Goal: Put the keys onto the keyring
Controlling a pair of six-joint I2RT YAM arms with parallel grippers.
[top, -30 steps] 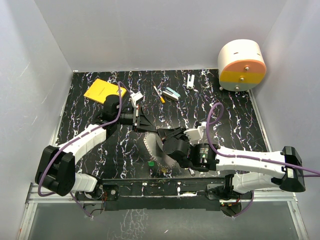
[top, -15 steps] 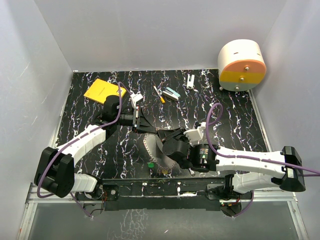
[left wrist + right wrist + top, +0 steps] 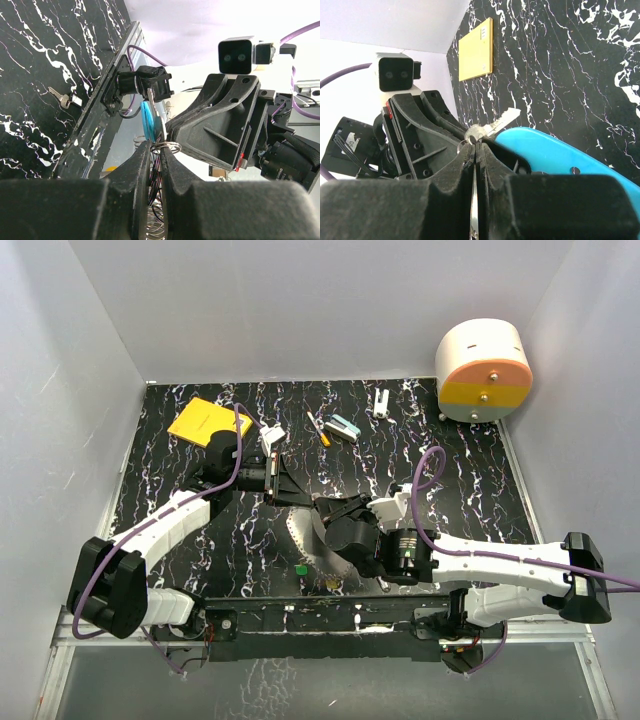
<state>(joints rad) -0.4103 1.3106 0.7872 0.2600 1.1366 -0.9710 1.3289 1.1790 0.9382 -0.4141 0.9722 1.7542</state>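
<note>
Both grippers meet tip to tip above the near middle of the table. My left gripper point(image 3: 296, 498) point(image 3: 157, 150) is shut on the head of a silver key point(image 3: 496, 127). The key's blade points away past the tips, and a small wire ring point(image 3: 165, 146) lies at them. My right gripper point(image 3: 320, 508) point(image 3: 476, 146) is shut on the keyring point(image 3: 297, 532). The ring's thin silvery band runs back between the jaws and its blue arc point(image 3: 560, 155) point(image 3: 146, 122) lies beside them. On the table lie a green-headed key point(image 3: 301, 567), a yellow-headed key point(image 3: 331, 583) and a silver key point(image 3: 62, 101).
At the back lie a yellow pad point(image 3: 205, 422), an orange-and-white stick point(image 3: 318, 427), a teal-and-white block point(image 3: 344, 428) and a small white piece point(image 3: 382, 402). A round white, orange and yellow drum point(image 3: 484, 370) stands back right. The metal rail point(image 3: 320, 618) edges the near side.
Almost nothing differs. Both grippers stay shut and tip to tip. The left wrist has shifted very slightly.
</note>
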